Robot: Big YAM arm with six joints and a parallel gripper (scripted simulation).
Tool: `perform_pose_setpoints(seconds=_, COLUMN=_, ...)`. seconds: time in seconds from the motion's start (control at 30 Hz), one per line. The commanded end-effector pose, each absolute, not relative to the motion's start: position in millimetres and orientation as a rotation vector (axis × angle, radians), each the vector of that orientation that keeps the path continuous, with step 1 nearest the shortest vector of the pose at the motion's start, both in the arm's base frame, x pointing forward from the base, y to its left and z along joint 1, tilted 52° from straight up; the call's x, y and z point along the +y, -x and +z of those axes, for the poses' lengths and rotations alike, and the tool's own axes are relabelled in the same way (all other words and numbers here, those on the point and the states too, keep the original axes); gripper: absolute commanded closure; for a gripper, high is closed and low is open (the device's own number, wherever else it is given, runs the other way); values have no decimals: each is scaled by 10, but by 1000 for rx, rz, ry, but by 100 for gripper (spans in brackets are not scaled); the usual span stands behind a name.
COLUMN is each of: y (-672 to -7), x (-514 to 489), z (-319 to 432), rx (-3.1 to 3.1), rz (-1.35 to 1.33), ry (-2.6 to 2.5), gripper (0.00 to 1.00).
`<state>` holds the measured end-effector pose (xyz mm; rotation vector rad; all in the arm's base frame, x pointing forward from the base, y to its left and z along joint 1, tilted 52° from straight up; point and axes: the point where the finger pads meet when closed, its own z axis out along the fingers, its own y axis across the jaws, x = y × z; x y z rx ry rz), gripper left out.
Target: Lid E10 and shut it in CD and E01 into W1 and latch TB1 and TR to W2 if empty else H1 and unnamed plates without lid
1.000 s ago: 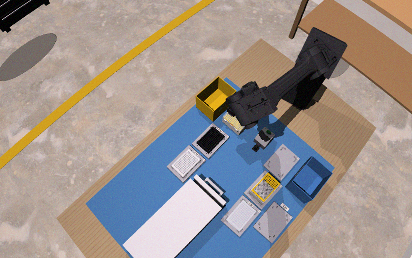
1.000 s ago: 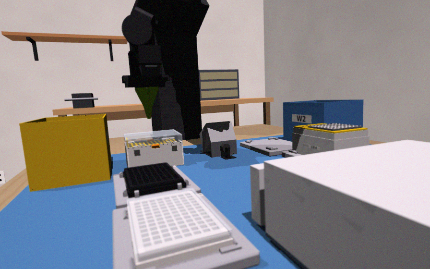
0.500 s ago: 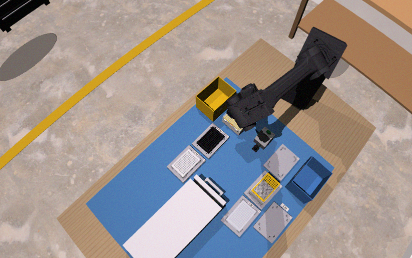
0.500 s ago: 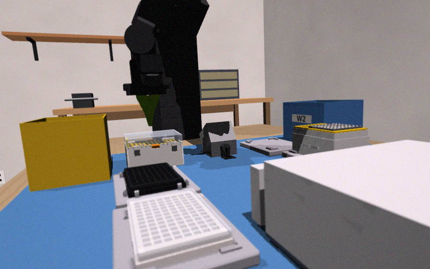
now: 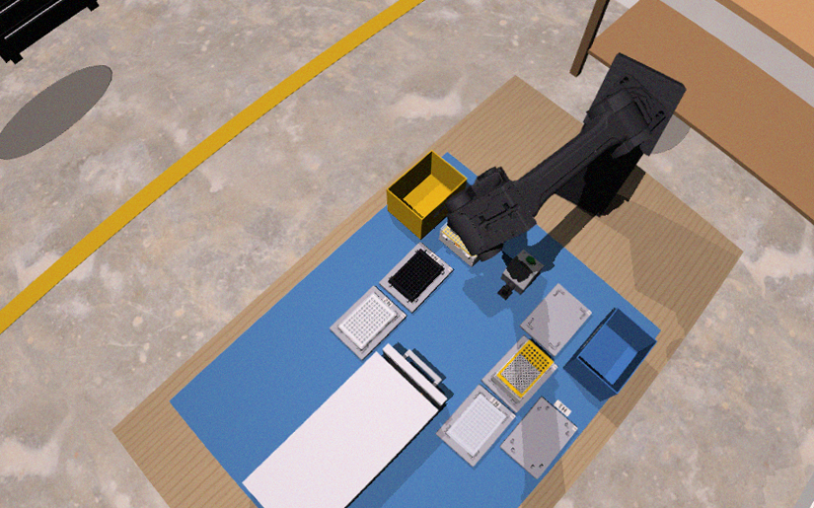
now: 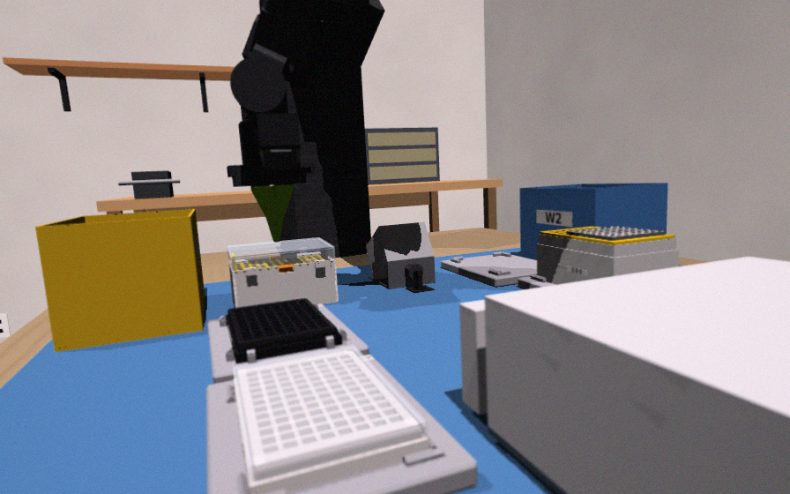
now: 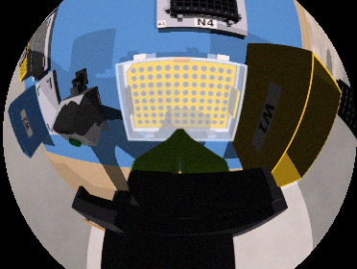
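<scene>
Top view: high overhead, looking steeply down, most of the blue mat in frame, set diagonally, with floor around. Exterior view: low, near mat level, close behind the white plate, facing along the bench toward the arm and back wall; cooler housing looming large at right. Wrist view: fisheye, riding just behind the gripper, staring down onto the tip box at close range. Shared by all three: tip box, black plate and yellow bin by the mat's far corner.
</scene>
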<state>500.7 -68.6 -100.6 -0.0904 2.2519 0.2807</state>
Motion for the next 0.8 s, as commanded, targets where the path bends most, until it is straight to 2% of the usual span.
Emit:
perform_pose_setpoints(seconds=0.0, y=-4947, x=-701, z=-1003, rx=2254, rz=280, ry=79, gripper=100)
perform_pose_setpoints(seconds=0.77, y=-5073, x=-647, z=-1056, rx=2243, rz=284, ry=85, gripper=100)
